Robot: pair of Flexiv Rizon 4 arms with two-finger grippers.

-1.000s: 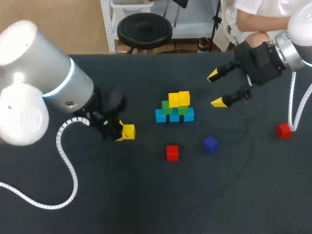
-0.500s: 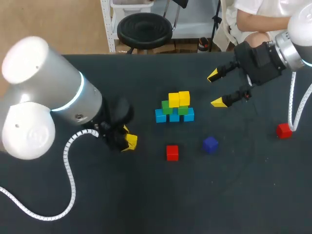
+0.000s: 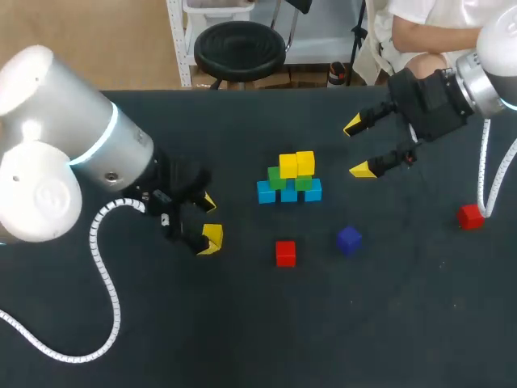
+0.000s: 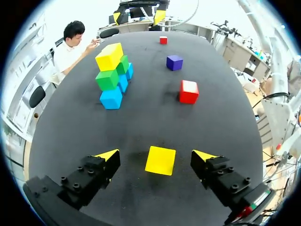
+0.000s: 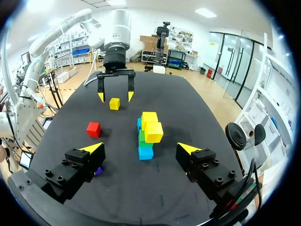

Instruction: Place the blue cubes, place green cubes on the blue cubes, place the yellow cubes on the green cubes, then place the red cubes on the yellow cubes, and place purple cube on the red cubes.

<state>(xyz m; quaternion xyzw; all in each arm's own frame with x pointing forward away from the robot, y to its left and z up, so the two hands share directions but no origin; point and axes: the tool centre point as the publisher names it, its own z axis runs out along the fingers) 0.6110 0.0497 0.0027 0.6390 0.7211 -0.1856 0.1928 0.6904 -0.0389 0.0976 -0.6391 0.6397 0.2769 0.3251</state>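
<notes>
Left end effector (image 4: pixel 155 155) was open astride a loose yellow cube (image 4: pixel 160 160). Right end effector (image 3: pixel 359 147) was open near the stack (image 3: pixel 289 179).

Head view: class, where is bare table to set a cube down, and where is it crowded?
Bare: the stretch between the purple cube and the far-right red cube, and the near table in front of them. Crowded: around the stack, with the middle red cube close before it.

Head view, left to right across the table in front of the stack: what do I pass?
left pincer, open → red cube → purple cube → second red cube, off to the right.
</notes>
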